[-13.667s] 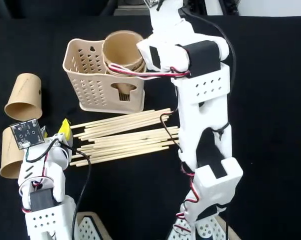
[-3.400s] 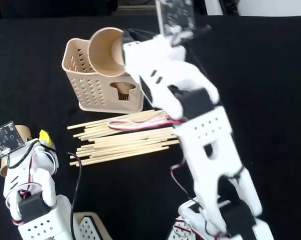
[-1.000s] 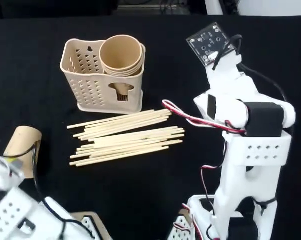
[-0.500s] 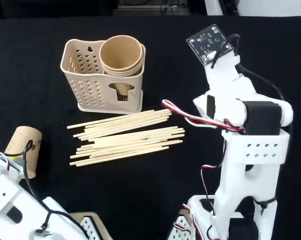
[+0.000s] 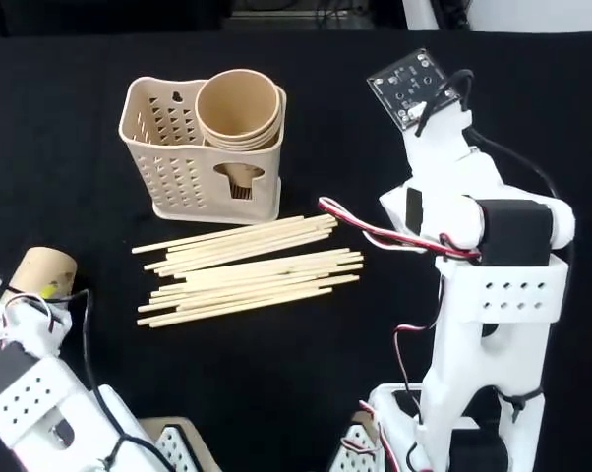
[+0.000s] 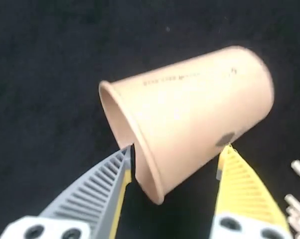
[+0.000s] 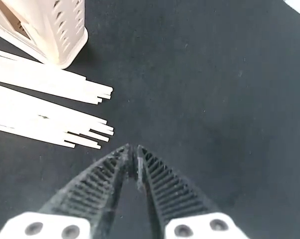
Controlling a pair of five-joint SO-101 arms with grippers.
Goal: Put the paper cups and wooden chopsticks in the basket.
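- Left jaws: apart. The grey finger (image 6: 100, 184) and the yellow finger (image 6: 242, 184) flank the mouth end of a paper cup (image 6: 190, 114).
- The grey fingertip sits at the cup's rim and the yellow fingertip against the cup's side wall. I cannot tell whether either one presses.
- This cup lies on its side on the black bench (image 5: 129, 59). In the high view it is at the lower left of the frame (image 5: 42, 273), just above my left arm (image 5: 26, 383).
- Right jaws: together, the ribbed fingers meeting at their tips with nothing between them. They hang over bare bench, near the free ends of the wooden chopsticks (image 7: 45, 107) but not touching them.
- My right arm (image 5: 473, 216) stands at the right of the high frame, folded upright.
- The chopsticks (image 5: 247, 267) lie in a loose bundle at mid-frame, running roughly left to right and slightly fanned. They are on the bench, outside the basket.
- The basket (image 5: 183, 157) stands upright in the upper left of the high frame, just above the bundle. One corner of it also shows in the right wrist view (image 7: 45, 25).
- A nested stack of cups (image 5: 239, 106) sits mouth-up in the right half of the basket.
- The cup between my left jaws is well apart from the basket.
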